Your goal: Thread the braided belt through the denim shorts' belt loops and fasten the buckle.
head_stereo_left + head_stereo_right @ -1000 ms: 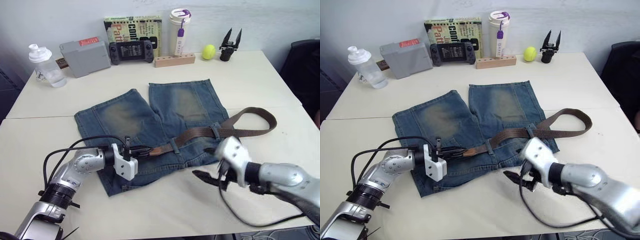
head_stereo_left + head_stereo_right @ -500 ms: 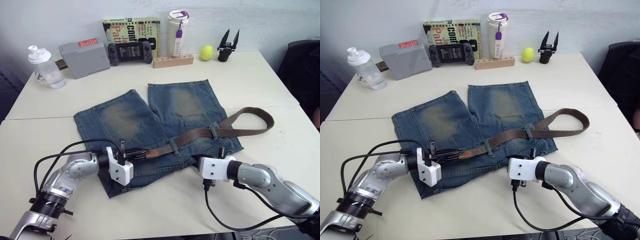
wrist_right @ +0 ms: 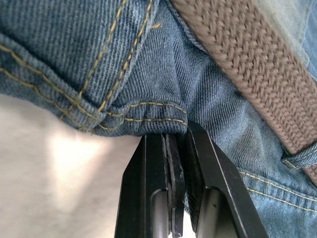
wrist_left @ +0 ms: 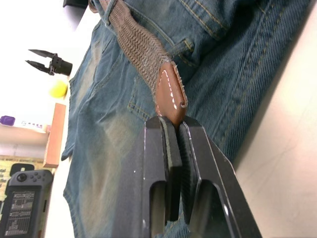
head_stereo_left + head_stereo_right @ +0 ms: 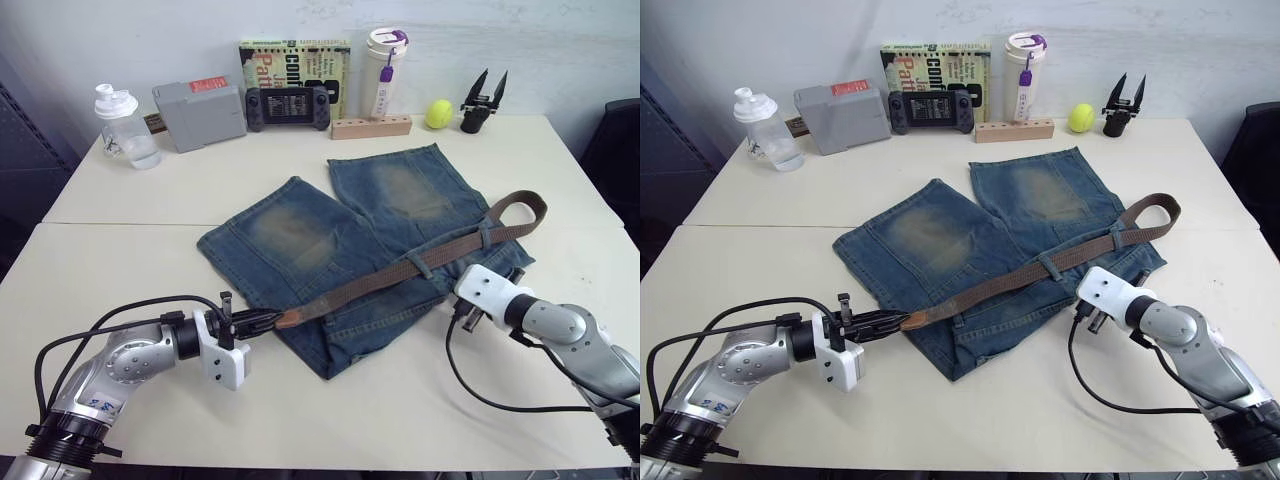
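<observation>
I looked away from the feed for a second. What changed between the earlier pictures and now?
The right gripper went from open above the table to shut on the waist edge of the denim shorts. The left gripper, shut on the braided belt at its leather tip, has drawn it out toward the shorts' edge. The belt loops still carry the belt; the items along the wall are unmoved.

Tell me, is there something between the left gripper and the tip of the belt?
Nothing visible. The left gripper is shut directly on the leather tip of the braided belt, which lies over the denim shorts.
</observation>
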